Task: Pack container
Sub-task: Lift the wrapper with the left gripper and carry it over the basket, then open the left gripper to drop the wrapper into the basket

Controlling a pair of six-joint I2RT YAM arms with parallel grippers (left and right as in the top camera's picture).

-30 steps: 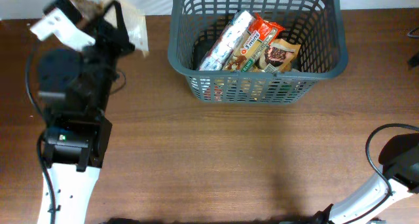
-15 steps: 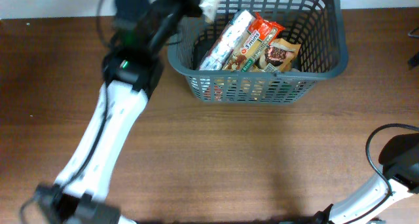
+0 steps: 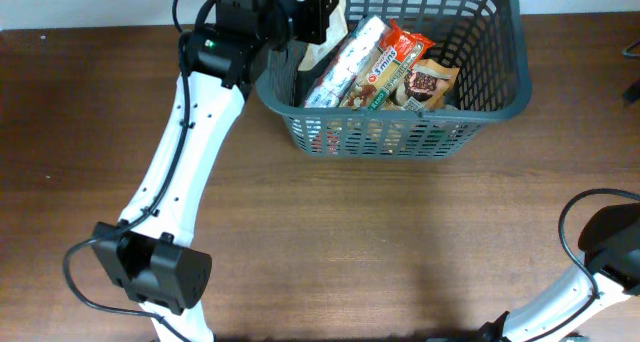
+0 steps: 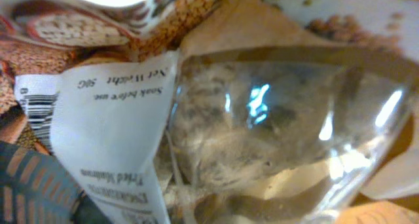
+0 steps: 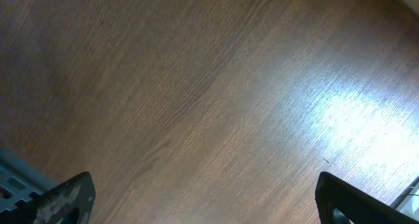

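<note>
Brown wood-grain worktop point(image 3: 400, 232) fills the overhead view, with a pale wall along its far edge. The container point(image 3: 495, 97), a large dark grey basket with slotted walls and a thick rim, stands upright on the worktop at that far edge.

Inside the container lie several grocery packets, leaning on one another: a long silver-white packet point(image 3: 345, 62) nearest the container's left wall, a red and orange packet point(image 3: 398, 54) just beside it, and a small brown packet point(image 3: 432, 82) towards the container's right.

The left arm point(image 3: 185, 172), white with black joints, reaches up to the container's left rim. The left pincer point(image 3: 320, 22) hangs over the container's left inner corner, closed on a snack bag point(image 4: 262, 132). In the left wrist view the snack bag fills much of the frame: a clear plastic window showing pale brown contents, and a white label point(image 4: 108, 126) with a barcode and small print. The pincer's fingers are hidden in that view.

The right arm point(image 3: 600, 257) sits well apart from the container, towards its near right. The right pincer point(image 5: 209, 204) is spread wide over bare worktop, holding nothing.
</note>
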